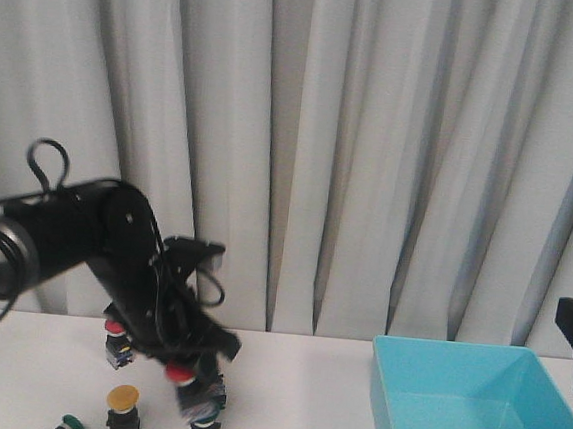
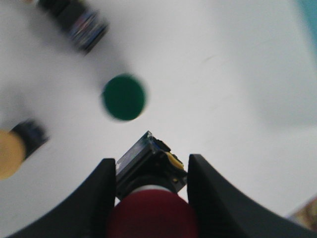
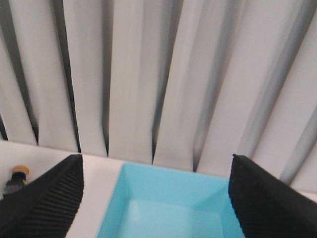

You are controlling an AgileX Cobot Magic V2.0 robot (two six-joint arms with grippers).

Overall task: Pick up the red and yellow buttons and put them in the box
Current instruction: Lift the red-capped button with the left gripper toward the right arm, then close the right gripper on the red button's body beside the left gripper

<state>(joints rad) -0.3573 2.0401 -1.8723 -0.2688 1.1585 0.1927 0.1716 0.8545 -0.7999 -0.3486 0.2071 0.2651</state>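
Left gripper [image 2: 148, 198], jaws pinching a red button [image 2: 151, 215] by its cap and body, held above the surface [image 2: 223, 99]. Just beyond the jaws lies a green button [image 2: 124, 96]; off to one side, a yellow button [image 2: 10, 153]; farther off, a dark switch body [image 2: 81, 25] (motion blur obscures its cap). The box [image 1: 470, 411] stands well apart, across the surface, under the right gripper [image 3: 153, 208], whose jaws are spread and hold nothing. Risk: the grip sits on the domed cap, so the button may twist or slip free during the long carry to the box.
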